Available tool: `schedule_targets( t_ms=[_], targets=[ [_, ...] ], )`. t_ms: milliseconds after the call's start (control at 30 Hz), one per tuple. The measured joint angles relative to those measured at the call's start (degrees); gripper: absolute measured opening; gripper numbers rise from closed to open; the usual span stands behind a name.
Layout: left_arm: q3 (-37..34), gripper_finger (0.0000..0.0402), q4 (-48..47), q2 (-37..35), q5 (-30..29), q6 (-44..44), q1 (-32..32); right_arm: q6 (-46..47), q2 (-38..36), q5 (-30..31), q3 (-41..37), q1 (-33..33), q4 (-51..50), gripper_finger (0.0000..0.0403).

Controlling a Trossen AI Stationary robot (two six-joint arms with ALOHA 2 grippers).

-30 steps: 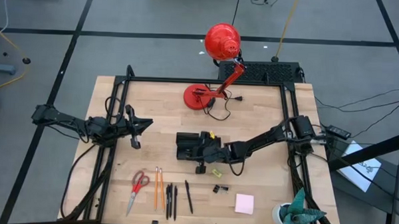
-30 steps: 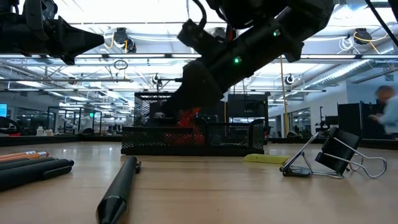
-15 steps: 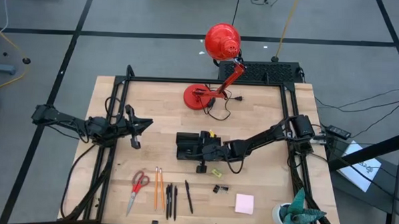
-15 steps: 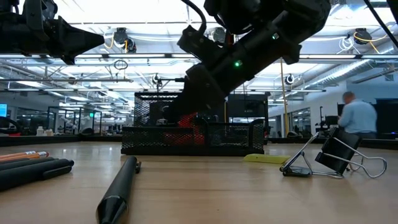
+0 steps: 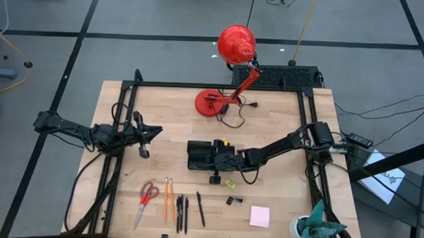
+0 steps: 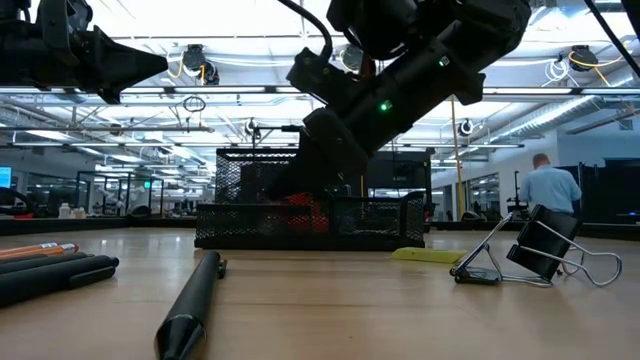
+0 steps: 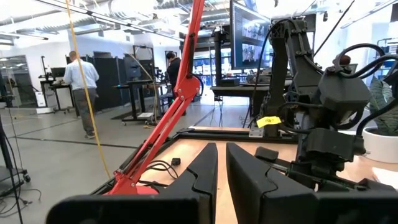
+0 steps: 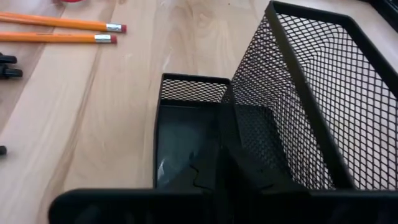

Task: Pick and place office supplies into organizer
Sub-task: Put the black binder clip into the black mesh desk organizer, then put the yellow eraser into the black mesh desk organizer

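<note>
The black mesh organizer point(image 5: 196, 155) stands at mid-table. My right gripper point(image 8: 208, 180) is shut and reaches down over its low section point(image 8: 186, 130), beside the taller section's mesh wall point(image 8: 292, 106). Nothing shows between the fingers. Along the near edge lie red-handled scissors point(image 5: 146, 201), two orange pencils point(image 5: 168, 200), black pens point(image 5: 182, 213), a yellow-green piece point(image 5: 229, 183), black clips point(image 5: 233, 200) and a pink sticky-note pad point(image 5: 259, 217). My left gripper point(image 5: 155, 133) waits at the table's left, raised, with only a thin slit between its fingers point(image 7: 205, 168). My right gripper's shut fingers point(image 8: 249, 174) slant down from the table's right into the organizer's low section, close to the taller section's mesh wall. I cannot tell whether they touch the floor or the wall.
A red desk lamp point(image 5: 235, 43) stands at the far side, its base point(image 5: 211, 103) and cord behind the organizer. A potted plant point(image 5: 318, 225) sits at the near right corner. Black frame rails point(image 5: 118, 165) run along both sides of the table. People move in the room beyond.
My right gripper has tipped a little at the organizer, its wrist drawing slightly down and back toward the table's right. The organizer and the supplies have stayed where they were.
</note>
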Motion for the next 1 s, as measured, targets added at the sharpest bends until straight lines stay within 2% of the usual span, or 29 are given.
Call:
schedule_targets(
  t_ms=[300,500,700,800,1000],
  targets=[
    [0.0,0.0042,0.0,0.0,0.0,0.0,0.0,0.1,-0.1,0.0,0.0,0.0,0.3,0.0050],
    [0.0,0.0042,0.0,0.0,0.0,0.0,0.0,-3.0,-4.8,0.3,-0.1,2.1,0.6,0.0072],
    [0.0,0.0042,0.0,0.0,0.0,0.0,0.0,-3.8,-14.3,0.7,0.0,7.5,-3.8,0.0102],
    [0.0,0.0042,0.0,0.0,0.0,-0.2,0.0,-2.4,-18.4,4.1,0.0,11.1,-9.1,0.0111],
    [0.0,0.0042,0.0,0.0,0.0,-0.5,0.0,6.8,-21.9,8.0,0.0,17.3,-17.1,0.0114]
  ],
)
